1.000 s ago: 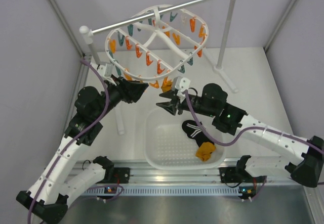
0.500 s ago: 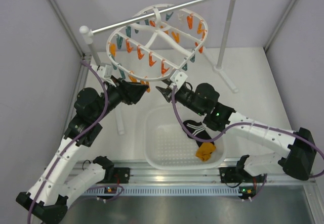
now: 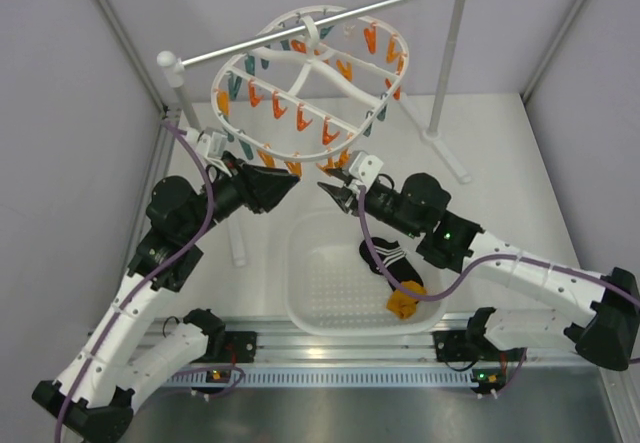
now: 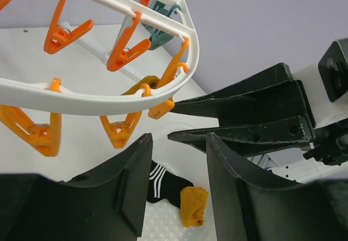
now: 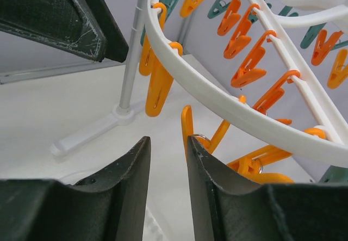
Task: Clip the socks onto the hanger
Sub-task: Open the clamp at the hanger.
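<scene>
On my feed the white desk (image 3: 500,153) fills the floor of the cell. Over its far half I see the hanger (image 3: 318,58), a white oval frame with crossbars, hooked at its centre onto the silver rod (image 3: 230,50). Orange and teal clothespins (image 3: 300,118) dangle all along its rim and bars. In the middle of the desk, nearer the arm bases, sits the white perforated basket (image 3: 330,293).

Both arms reach up and inward to the hanger's near rim. The left end effector (image 3: 293,180) points right, just under that rim. Its fingers stand apart with nothing between them, so I read it as released. The right end effector (image 3: 330,191) points left toward it, its tips close to the left one's but apart. Its fingers are parted by a narrow gap and I see nothing clamped, though an orange pin hangs just past the tips.

The socks lie in the basket's right half. A black sock (image 3: 385,255) with thin white stripes is there, and on its near side, touching it, a mustard sock (image 3: 405,300) lies by the near right corner.
</scene>
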`<action>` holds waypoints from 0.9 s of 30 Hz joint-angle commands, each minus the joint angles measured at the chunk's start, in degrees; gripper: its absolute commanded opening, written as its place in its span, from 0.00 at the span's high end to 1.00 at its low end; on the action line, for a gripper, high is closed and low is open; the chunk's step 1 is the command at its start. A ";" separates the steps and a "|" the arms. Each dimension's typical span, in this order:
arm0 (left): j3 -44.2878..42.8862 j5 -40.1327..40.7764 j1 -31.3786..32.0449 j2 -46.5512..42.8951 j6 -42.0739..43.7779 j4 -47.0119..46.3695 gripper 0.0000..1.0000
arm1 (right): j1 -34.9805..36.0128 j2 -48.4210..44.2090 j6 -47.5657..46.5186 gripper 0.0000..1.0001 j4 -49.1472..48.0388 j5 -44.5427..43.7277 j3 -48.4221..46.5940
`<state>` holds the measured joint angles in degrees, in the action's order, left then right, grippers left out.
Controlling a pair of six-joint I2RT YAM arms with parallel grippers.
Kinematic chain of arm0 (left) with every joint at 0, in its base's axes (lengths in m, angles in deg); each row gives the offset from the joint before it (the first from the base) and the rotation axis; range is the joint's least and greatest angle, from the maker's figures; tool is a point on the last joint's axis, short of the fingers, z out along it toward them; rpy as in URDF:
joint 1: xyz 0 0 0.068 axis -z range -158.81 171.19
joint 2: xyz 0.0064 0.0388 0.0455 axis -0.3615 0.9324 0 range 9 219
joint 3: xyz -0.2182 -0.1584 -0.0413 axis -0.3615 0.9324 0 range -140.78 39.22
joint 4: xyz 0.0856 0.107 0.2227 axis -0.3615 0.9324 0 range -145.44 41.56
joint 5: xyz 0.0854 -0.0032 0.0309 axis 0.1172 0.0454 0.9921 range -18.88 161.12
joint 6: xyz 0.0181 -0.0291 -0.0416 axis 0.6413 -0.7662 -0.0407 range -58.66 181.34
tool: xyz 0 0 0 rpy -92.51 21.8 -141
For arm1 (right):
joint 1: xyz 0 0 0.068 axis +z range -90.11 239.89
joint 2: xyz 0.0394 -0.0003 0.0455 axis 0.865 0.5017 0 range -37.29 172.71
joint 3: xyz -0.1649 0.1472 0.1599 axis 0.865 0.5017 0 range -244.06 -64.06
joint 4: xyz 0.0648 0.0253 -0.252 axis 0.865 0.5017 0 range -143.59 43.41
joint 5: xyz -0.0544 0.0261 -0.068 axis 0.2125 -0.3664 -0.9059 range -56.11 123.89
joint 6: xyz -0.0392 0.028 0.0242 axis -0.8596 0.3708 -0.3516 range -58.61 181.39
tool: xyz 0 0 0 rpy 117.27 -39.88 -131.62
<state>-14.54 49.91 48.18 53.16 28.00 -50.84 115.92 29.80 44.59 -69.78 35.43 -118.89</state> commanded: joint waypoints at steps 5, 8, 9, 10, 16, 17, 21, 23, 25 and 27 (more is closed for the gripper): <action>-0.38 3.19 -0.26 0.66 0.47 -3.37 0.51 | 0.14 -5.21 -1.92 0.65 1.33 -3.38 2.53; -0.65 3.11 -0.26 1.27 0.38 -3.81 0.51 | -1.27 -4.43 -1.57 0.64 1.24 -4.09 2.10; -0.73 3.19 -0.26 1.36 0.56 -3.72 0.51 | -1.71 -4.08 -1.14 0.63 1.24 -4.18 1.83; -0.82 3.28 -0.26 1.45 0.73 -3.72 0.51 | -2.76 -3.29 -0.96 0.63 1.07 -4.00 1.48; -1.00 4.34 -0.26 1.63 1.26 -3.20 0.51 | -5.75 0.05 -0.96 0.57 -0.78 -4.44 -0.28; -1.09 4.34 -0.26 1.54 1.35 -3.28 0.51 | -6.02 0.41 -0.87 0.55 -0.86 -4.35 -0.54; -1.09 3.99 -0.26 1.89 1.44 -3.11 0.51 | -7.25 1.64 -0.96 0.53 -3.23 -0.94 -0.89; -1.09 3.90 -0.26 1.98 1.44 -3.11 0.51 | -7.34 2.25 -0.96 0.52 -4.29 0.65 -1.50; -1.17 3.90 -0.26 1.98 1.44 -3.11 0.51 | -7.34 2.78 -0.96 0.52 -4.64 2.15 -1.86; -1.17 3.81 -0.26 1.89 1.26 -3.02 0.51 | -7.25 3.13 -0.87 0.52 -5.70 3.11 -2.21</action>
<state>-14.54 53.67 48.15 55.04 28.53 -51.10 108.99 32.64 43.43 -69.49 35.08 -117.56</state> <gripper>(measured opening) 0.492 0.478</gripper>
